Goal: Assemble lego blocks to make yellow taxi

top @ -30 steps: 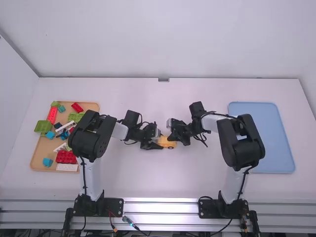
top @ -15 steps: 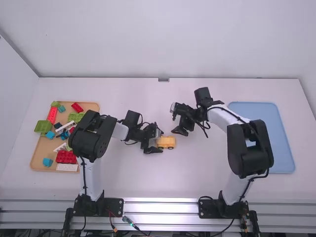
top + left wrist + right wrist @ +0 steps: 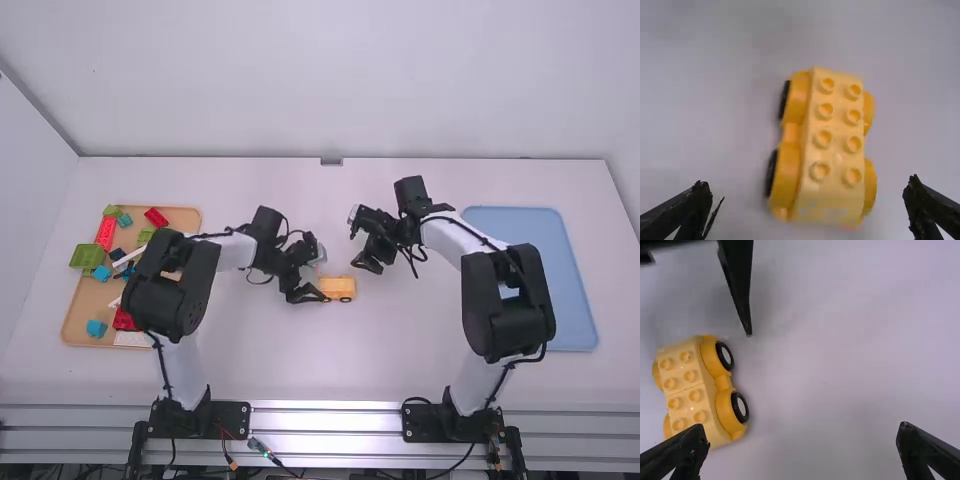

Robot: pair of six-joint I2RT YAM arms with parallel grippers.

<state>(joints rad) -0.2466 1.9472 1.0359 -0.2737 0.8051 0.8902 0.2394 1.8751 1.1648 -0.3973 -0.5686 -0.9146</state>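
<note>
The yellow taxi point(image 3: 337, 288), a wheeled base topped with yellow blocks, stands on the table between the arms. My left gripper point(image 3: 314, 282) is at its left end. In the left wrist view the taxi point(image 3: 832, 145) lies beyond my left gripper point(image 3: 807, 205), whose fingers are wide apart and hold nothing. My right gripper point(image 3: 362, 245) is above and right of the taxi in the high view. In the right wrist view my right gripper point(image 3: 802, 440) is open and empty, with the studded taxi point(image 3: 697, 390) near one finger; a finger of the other arm's gripper points down beside it.
A tan tray point(image 3: 75, 325) at the left holds red, green, blue and white blocks, partly behind the left arm. A blue tray point(image 3: 570, 290) lies at the right, behind the right arm's elbow.
The right gripper has moved off the taxi, away to the right and up the picture. The left gripper has let the taxi go and drawn back slightly to the left. The taxi stays in place.
</note>
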